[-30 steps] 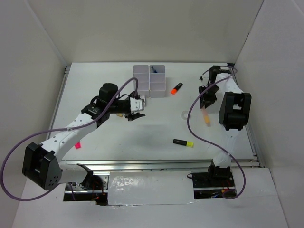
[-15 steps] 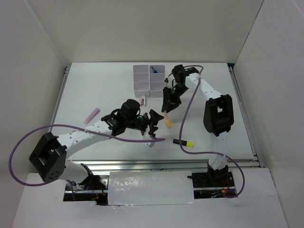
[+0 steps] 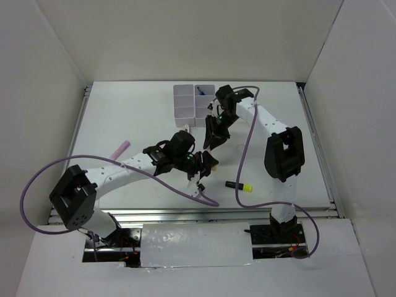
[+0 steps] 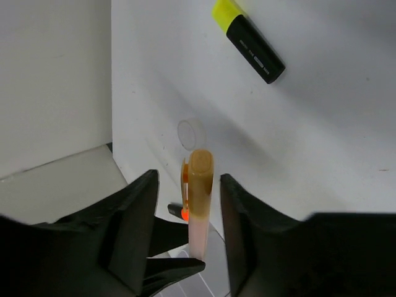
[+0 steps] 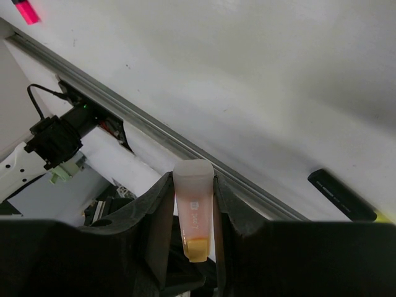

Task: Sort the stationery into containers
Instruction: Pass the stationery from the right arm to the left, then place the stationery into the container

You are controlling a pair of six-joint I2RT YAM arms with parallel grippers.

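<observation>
A pale pink marker with an orange cap (image 5: 193,210) is clamped in my right gripper (image 5: 192,179), held above the table's middle (image 3: 212,151). Its orange end (image 4: 200,179) lies between the jaws of my left gripper (image 4: 189,179), with a gap on each side, so that gripper is open around it. In the top view the left gripper (image 3: 206,164) meets the right gripper (image 3: 211,142) just in front of the containers (image 3: 185,106). A yellow-and-black highlighter (image 3: 239,185) lies on the table to the right. A pink marker (image 3: 120,148) lies at the left.
A blue pen (image 3: 201,91) stands in one back bin. The clear tape ring (image 4: 190,132) and an orange highlighter (image 4: 179,212) show beyond the marker in the left wrist view. White walls enclose the table; both arms' cables loop over the front part.
The right arm swung left from the table's right side to the middle, carrying the marker. The left arm moved right to meet it, and its jaws narrowed around the orange end.
</observation>
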